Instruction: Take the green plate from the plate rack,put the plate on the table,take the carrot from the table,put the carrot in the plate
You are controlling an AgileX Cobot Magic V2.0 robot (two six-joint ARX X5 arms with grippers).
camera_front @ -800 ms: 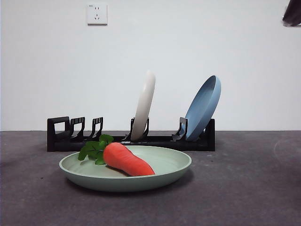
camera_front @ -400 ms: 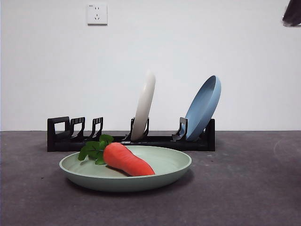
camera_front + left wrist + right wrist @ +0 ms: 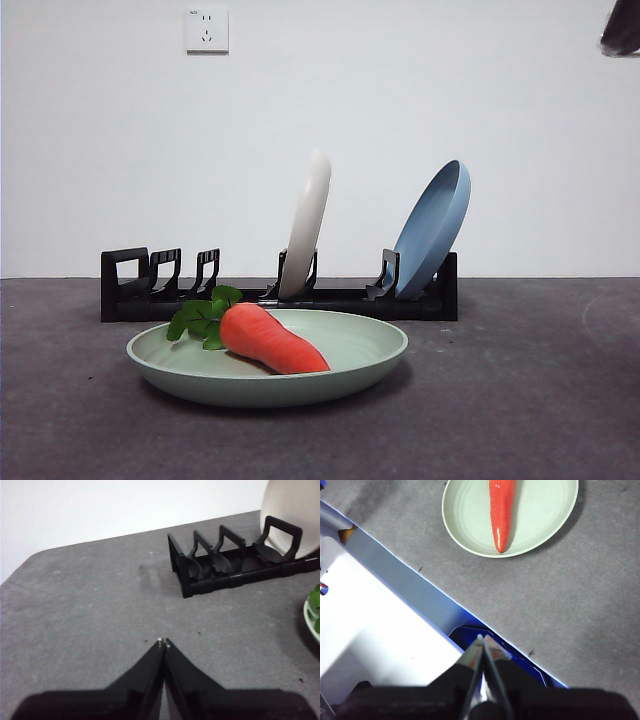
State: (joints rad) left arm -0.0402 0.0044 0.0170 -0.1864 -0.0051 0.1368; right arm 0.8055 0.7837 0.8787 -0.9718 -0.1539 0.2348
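Observation:
The pale green plate point(image 3: 350, 362) lies flat on the dark grey table point(image 3: 520, 400), in front of the black plate rack point(image 3: 340, 297). The orange carrot point(image 3: 270, 340) rests inside the plate, its green leaves toward the rack's handle end. In the right wrist view the plate point(image 3: 540, 515) and carrot point(image 3: 501, 510) show from high above. My right gripper point(image 3: 483, 641) is shut and empty, raised over the table's edge, away from the plate. My left gripper point(image 3: 163, 642) is shut and empty above bare table, short of the rack's handle end point(image 3: 235, 560).
A cream-white plate point(image 3: 308, 225) and a light blue plate point(image 3: 432, 230) stand upright in the rack. A black arm tip point(image 3: 623, 28) shows at the front view's top right corner. A white and blue surface point(image 3: 385, 635) lies beyond the table edge under the right gripper.

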